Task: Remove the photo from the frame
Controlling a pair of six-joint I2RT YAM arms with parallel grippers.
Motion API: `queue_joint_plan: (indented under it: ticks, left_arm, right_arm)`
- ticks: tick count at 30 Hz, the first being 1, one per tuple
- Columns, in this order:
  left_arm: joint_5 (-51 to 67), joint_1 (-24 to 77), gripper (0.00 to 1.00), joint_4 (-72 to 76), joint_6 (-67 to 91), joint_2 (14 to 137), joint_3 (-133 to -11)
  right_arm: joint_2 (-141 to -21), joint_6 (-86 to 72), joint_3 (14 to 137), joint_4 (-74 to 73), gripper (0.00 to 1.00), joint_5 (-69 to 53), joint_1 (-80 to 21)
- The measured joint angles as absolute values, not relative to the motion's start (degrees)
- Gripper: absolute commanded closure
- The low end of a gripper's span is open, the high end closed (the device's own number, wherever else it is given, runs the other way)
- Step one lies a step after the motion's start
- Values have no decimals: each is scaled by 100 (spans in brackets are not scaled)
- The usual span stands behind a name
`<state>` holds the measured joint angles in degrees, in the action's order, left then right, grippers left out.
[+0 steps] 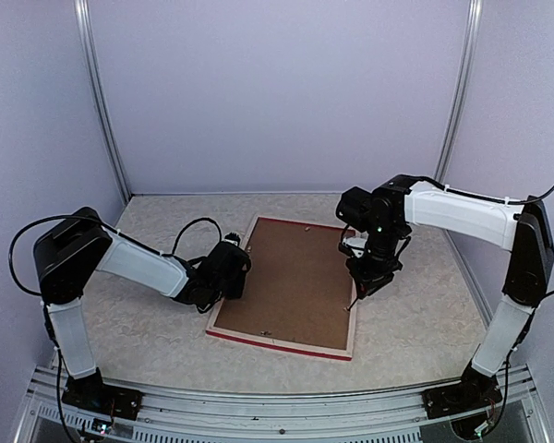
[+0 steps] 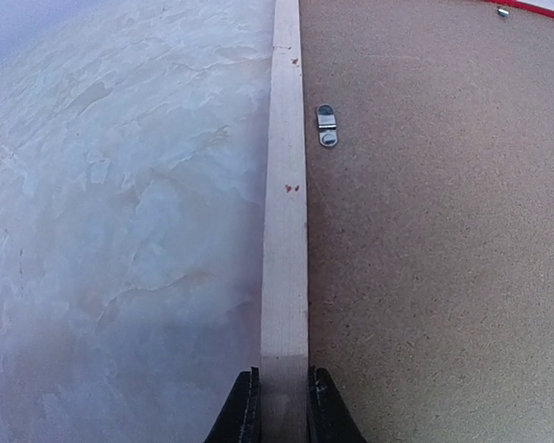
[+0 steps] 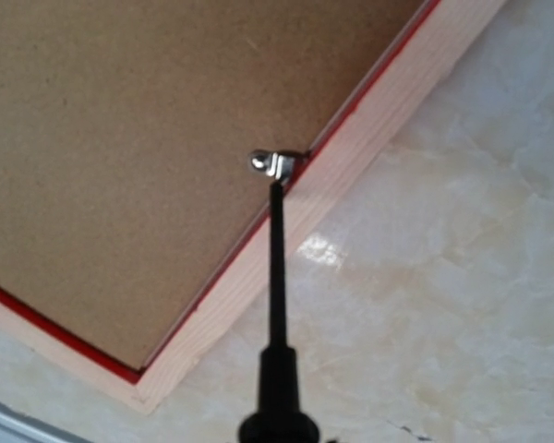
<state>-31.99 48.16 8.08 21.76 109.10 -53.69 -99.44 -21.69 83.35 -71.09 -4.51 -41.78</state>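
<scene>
On marbled table (image 2: 120,231), pale-wood frame (image 2: 283,231)

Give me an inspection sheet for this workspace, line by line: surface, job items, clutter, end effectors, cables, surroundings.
Surface: pale marbled table, with the frame lying flat on it.
Job's things: frame is face down with the brown backing board in place; photo not visible.
Clutter: nothing seen.
End effectors: left end effector clamps the frame's left wooden side; right end effector holds a screwdriver, tip at a metal clip on the right side.
Cables: black cables loop off both arms.
Surroundings: plain pale walls; aluminium rail at the near edge.
</scene>
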Motion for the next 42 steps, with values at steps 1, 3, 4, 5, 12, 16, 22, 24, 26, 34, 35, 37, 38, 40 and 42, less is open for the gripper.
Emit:
queue_joint_plan:
  ticks: [1, 3, 4, 5, 12, 16, 22, 24, 26, 34, 35, 37, 38, 40, 42]
  left_arm:
    - [-3205, 4825, 86, 801, 2178, 10895, -5356]
    - [-3216, 4838, 86, 801, 2187, 10873, -5328]
    - [-3216, 4845, 86, 788, 2187, 10857, -5317]
    - [-3216, 4849, 86, 788, 2189, 10842, -5297]
    - [-3227, 4875, 86, 786, 2185, 10803, -5245]
    - [-3247, 4890, 86, 805, 2167, 10798, -5227]
    - [-3275, 4906, 86, 812, 2132, 10798, -5216]
    - [-3284, 4912, 86, 810, 2119, 10798, -5216]
    - [-3291, 4917, 86, 810, 2112, 10798, -5216]
    - [-3297, 4923, 86, 810, 2097, 10798, -5216]
    - [-3301, 4925, 86, 810, 2095, 10798, -5214]
    - [-3306, 4930, 86, 810, 2091, 10798, -5212]
    - [-3308, 4932, 86, 810, 2080, 10798, -5212]
    - [-3312, 4939, 86, 810, 2071, 10798, -5210]
    - [-3328, 4945, 86, 810, 2056, 10798, -5210]
  right_arm:
    - [-10029, -2176, 8416, -7159, 100, -377, -4209]
    - [-10156, -2196, 8576, -7284, 100, -272, -4263]
    - [-10200, -2204, 8637, -7325, 100, -222, -4292]
    - [-10248, -2213, 8694, -7369, 100, -172, -4318]
    - [-10672, -2322, 9249, -7738, 100, 259, -4534]
    - [-10934, -2388, 9570, -7800, 100, 633, -4624]
    - [-11004, -2445, 9640, -7369, 100, 908, -4766]
    - [-10925, -2453, 9553, -6971, 100, 773, -4779]
    - [-10855, -2477, 9502, -6672, 100, 751, -4783]
    - [-10639, -2563, 9539, -6482, 100, 1203, -4626]
    - [-10639, -2563, 9542, -6499, 100, 1278, -4574]
    - [-10656, -2558, 9583, -6530, 100, 1420, -4445]
    - [-10680, -2554, 9609, -6532, 100, 1476, -4377]
    - [-10748, -2532, 9651, -6534, 100, 1570, -4283]
    - [-10849, -2495, 9695, -6519, 100, 1649, -4200]
